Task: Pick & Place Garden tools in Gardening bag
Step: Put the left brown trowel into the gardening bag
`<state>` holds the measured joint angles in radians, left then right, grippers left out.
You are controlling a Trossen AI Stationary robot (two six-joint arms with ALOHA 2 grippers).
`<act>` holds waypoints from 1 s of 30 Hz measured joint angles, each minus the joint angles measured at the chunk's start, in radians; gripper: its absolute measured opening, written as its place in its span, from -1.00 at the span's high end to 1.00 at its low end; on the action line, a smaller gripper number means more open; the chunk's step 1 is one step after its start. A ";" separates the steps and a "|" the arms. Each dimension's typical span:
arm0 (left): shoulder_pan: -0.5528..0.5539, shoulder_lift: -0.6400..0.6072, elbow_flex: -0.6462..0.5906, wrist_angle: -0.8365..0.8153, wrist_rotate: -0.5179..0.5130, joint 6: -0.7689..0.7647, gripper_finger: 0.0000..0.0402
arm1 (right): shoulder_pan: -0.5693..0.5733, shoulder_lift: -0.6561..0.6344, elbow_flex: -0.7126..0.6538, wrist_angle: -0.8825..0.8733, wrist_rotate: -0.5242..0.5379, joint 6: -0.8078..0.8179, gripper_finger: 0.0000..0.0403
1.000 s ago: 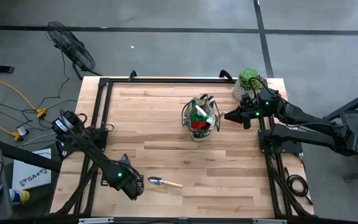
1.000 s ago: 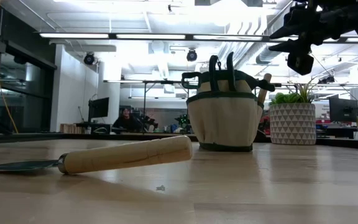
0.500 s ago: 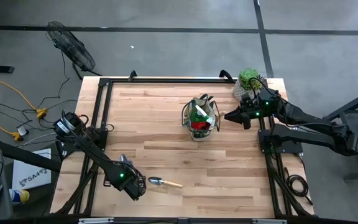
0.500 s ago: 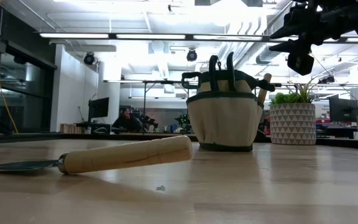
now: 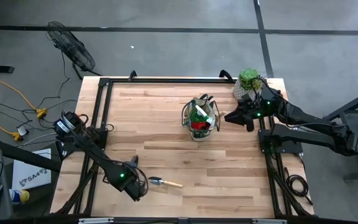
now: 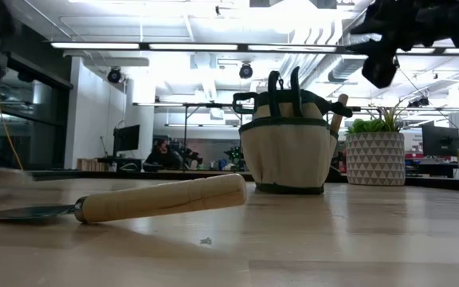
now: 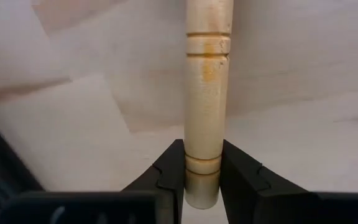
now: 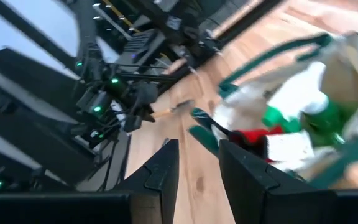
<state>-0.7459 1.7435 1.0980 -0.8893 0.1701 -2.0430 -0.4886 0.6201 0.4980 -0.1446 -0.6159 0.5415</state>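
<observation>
1. Left gripper [image 5: 143, 184] sits low at the front-left of the table [image 5: 166, 149], fingers [image 7: 170, 174] pinched onto the butt end of the wooden handle of one tool [image 5: 165, 183]. It's clamped, no gap either side.
2. A separate trowel lies flat on the wood, blade toward the gripper in the high view. It's the only other tool on the table, well apart from the bag.
3. One bag [image 5: 199, 119] stands upright mid-table toward the back, stuffed: a green bottle [image 8: 303, 112] and a red item [image 8: 260, 135] show inside.
4. One plant [image 5: 248, 81] in a pale pot, back-right corner.
5. Right gripper [image 5: 227, 116] hangs in the air just right of the bag, fingers [image 8: 160, 174] partly apart, holding nothing.
</observation>
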 joint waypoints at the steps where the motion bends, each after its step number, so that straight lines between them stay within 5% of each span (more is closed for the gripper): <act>1: 0.010 0.000 0.019 -0.033 -0.001 0.042 0.68 | 0.000 0.000 0.000 0.021 -0.011 -0.011 0.48; 15: 0.284 -0.001 0.430 -0.522 -0.179 0.786 0.68 | 0.106 0.004 0.031 0.167 -0.051 -0.219 0.48; 25: 0.530 -0.001 0.679 -0.615 -0.266 1.263 0.68 | 0.216 0.140 0.293 -0.089 0.044 -0.532 0.48; 30: 0.637 0.000 0.761 -0.643 -0.304 1.416 0.68 | 0.291 0.261 0.398 -0.171 0.178 -0.645 0.48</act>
<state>-0.1085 1.7432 1.8591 -1.5327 -0.1339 -0.6274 -0.1976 0.8815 0.8964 -0.3157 -0.4379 -0.1037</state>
